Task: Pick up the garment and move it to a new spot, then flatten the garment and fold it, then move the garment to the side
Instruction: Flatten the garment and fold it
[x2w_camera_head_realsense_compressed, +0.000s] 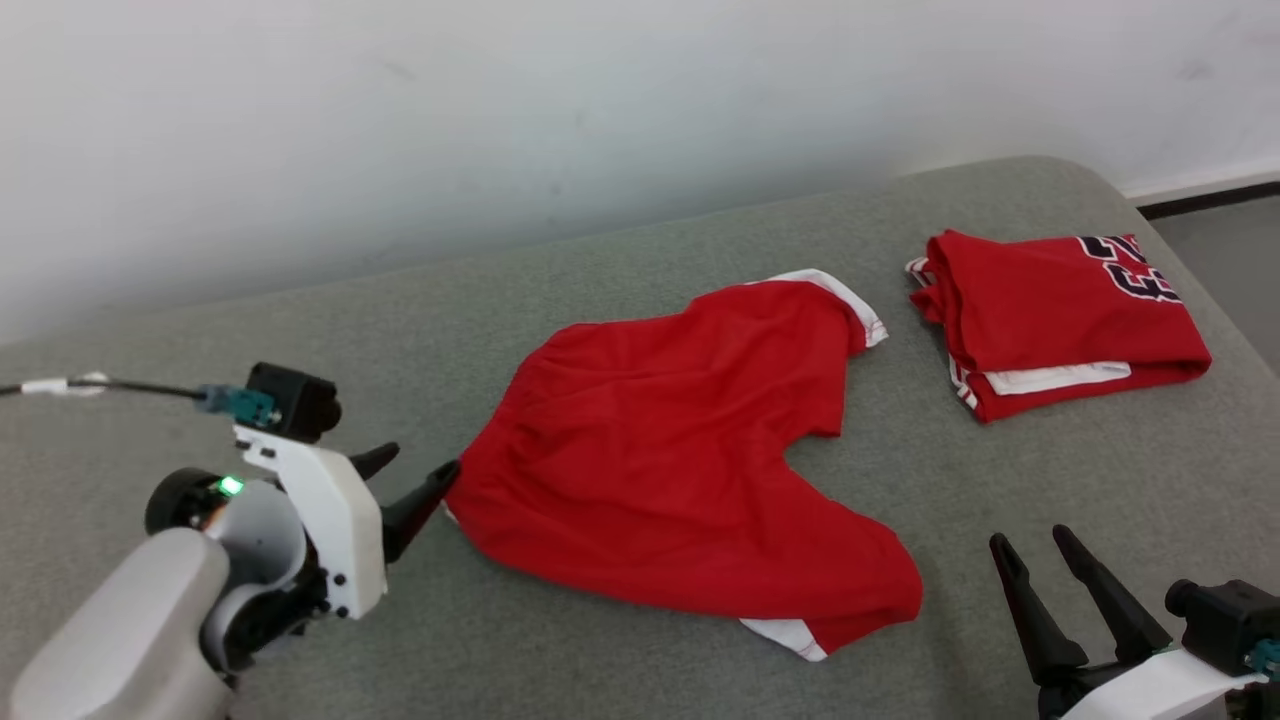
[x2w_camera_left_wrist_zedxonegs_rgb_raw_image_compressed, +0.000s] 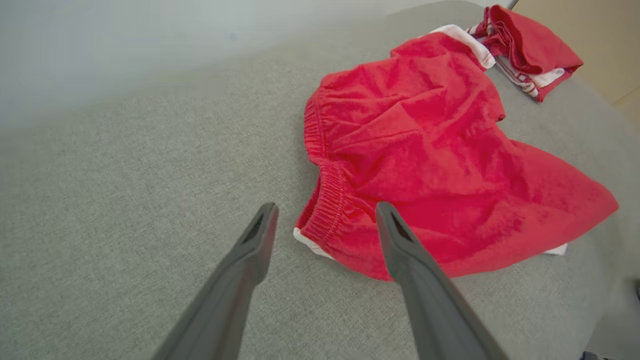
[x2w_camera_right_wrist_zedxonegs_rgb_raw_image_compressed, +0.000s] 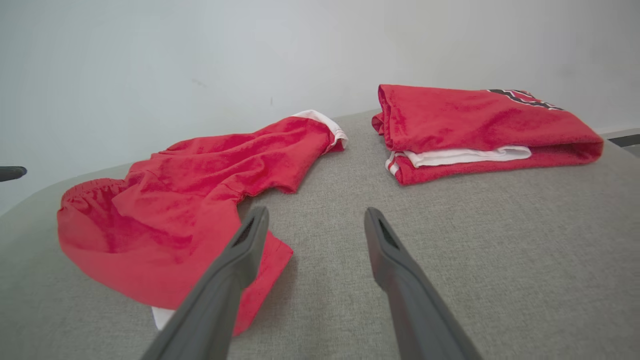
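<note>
- Head view: red shorts (x2w_camera_head_realsense_compressed: 660, 450) lie rumpled mid grey cushion (x2w_camera_head_realsense_compressed: 300, 330), folded red jersey (x2w_camera_head_realsense_compressed: 1060, 320) far right, apart
- Left gripper (x2w_camera_head_realsense_compressed: 420, 462) wide open, empty, beside their left edge; right gripper (x2w_camera_head_realsense_compressed: 1030, 540) likewise, near right
- Left wrist view adds the gathered elastic waistband (x2w_camera_left_wrist_zedxonegs_rgb_raw_image_compressed: 320, 150)

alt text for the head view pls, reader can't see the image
Red shorts lie rumpled in the middle of a grey cushion, with a folded red jersey apart from them at the upper right. The open left claw is at the shorts' left edge; the open right claw sits lower right, clear of the cloth.
</note>
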